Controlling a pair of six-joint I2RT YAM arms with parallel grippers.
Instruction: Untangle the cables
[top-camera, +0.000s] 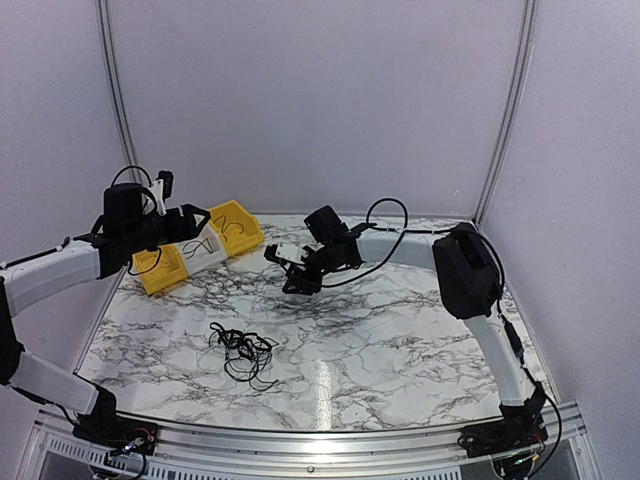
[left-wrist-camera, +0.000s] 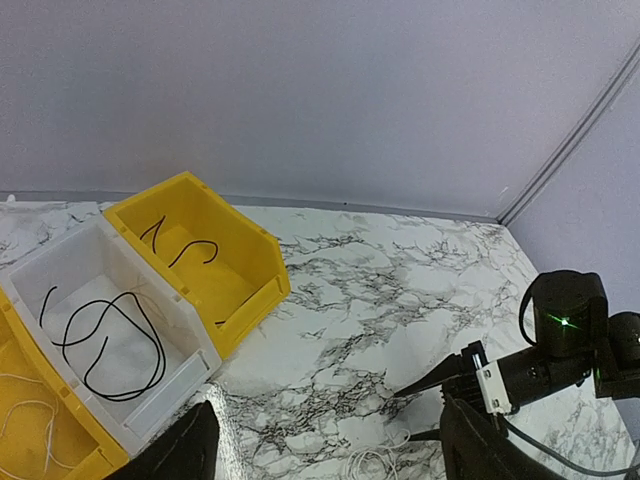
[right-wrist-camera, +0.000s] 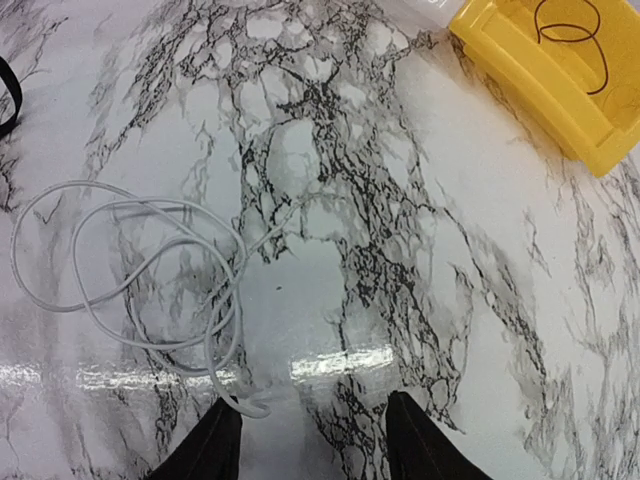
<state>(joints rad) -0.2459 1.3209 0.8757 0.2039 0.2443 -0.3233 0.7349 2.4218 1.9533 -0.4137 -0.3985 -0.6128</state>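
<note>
On marble (right-wrist-camera: 400, 200): white cable (right-wrist-camera: 130, 270), indiscernible overhead.

Surface (top-camera: 400, 340): marble-patterned, smooth and glossy, with bright glare streaks. Far-left yellow bin (left-wrist-camera: 250, 270) and white bin (left-wrist-camera: 160, 290): smooth moulded plastic, the white one translucent. Cables (top-camera: 243, 352): thin, matt black. White cord (right-wrist-camera: 135, 265): smooth, with a slight sheen. Near-edge rail (top-camera: 320, 440): brushed metal. Right gripper (right-wrist-camera: 312, 440): matt black.
</note>
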